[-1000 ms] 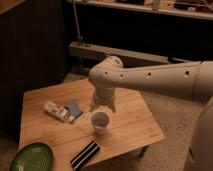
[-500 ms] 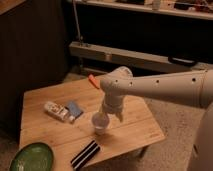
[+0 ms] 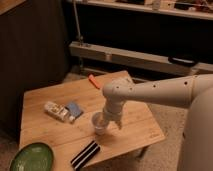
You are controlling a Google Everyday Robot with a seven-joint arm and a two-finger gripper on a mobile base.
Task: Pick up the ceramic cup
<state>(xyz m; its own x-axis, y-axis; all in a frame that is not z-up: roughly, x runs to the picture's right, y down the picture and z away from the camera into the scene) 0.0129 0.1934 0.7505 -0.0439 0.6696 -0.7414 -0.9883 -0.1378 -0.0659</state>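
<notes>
Hand point(image 3: 111, 120) has dropped right down onto the cup point(image 3: 98, 125) near the surface's point(image 3: 50, 135) front edge. It's not squeezing yet, but the grab looks close.

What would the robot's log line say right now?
gripper: at ceramic cup | cup: upright on wooden table | green plate: table corner, apart

Dim, warm light falls from above on the table point(image 3: 45, 97), the background is nearly black, the pale arm point(image 3: 160, 92) shows brightest, and the gripper point(image 3: 112, 120), down at the ceramic cup point(image 3: 98, 124), lies in its shade.
</notes>
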